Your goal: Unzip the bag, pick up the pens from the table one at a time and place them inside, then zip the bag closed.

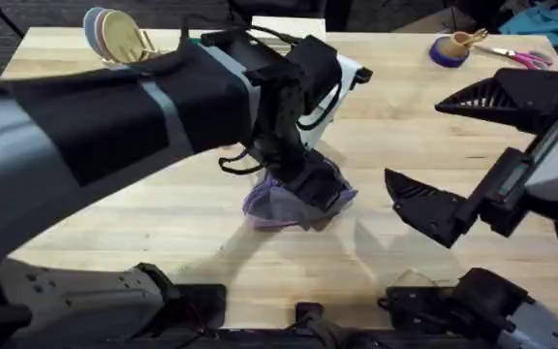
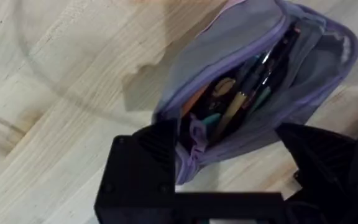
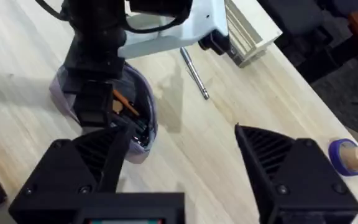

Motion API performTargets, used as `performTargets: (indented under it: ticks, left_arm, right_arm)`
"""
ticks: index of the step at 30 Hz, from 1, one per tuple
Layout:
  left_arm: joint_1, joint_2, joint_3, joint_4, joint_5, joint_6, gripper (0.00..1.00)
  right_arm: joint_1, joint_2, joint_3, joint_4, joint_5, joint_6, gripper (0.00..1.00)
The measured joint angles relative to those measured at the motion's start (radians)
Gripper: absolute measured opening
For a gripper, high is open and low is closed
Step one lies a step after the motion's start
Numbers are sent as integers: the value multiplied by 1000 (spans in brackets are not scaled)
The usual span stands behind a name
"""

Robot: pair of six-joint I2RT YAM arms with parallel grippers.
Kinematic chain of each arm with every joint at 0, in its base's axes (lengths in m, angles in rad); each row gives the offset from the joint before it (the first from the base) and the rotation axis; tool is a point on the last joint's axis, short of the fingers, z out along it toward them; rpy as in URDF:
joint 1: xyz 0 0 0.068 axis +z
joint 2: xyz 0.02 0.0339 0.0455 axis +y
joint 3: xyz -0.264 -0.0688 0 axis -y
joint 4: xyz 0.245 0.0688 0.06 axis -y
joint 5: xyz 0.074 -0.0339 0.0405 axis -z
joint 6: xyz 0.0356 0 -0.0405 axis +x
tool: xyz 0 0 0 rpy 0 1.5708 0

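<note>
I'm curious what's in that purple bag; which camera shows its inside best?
The left wrist view: the open bag shows pens inside. The right wrist view glimpses its opening; overhead, the left arm covers much of it.

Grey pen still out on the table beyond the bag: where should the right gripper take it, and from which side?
Grip the grey pen mid-shaft from straight above, fingers across its length. It lies flat and bare on the table, apart from the bag, so both long sides look free. The right gripper is open; the left gripper is at the bag.
</note>
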Motion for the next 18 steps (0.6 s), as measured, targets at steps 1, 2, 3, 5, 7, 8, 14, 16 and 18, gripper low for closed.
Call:
performTargets:
  ticks: [1, 2, 3, 5, 7, 8, 14, 16, 18]
  left_arm:
    - [0, 0, 0, 0, 3, 0, 992]
    - [0, 0, 1, -1, 5, 0, 992]
    - [0, 0, 2, -3, 6, 0, 992]
    - [0, 0, 12, -7, 10, 0, 992]
    - [0, -2, 26, -9, 12, 2, 992]
    - [0, -7, 33, -9, 12, 4, 992]
    - [5, -117, 51, -10, 15, 33, 992]
    - [44, -230, 53, -11, 15, 47, 992]
    - [74, -280, 53, -11, 15, 52, 992]
  right_arm:
    - [0, 0, 0, 0, 0, 0, 998]
    - [0, 0, 0, 0, 0, 0, 998]
    - [0, 0, 0, 0, 0, 0, 998]
    - [0, 0, 0, 0, 0, 0, 999]
    - [0, 0, 0, -3, 0, 0, 998]
    - [0, 0, 0, -6, 0, 0, 998]
    - [0, 0, 0, -15, 0, 0, 998]
    - [0, 0, 0, -12, 0, 10, 998]
    - [0, 1, 0, -1, 0, 24, 996]
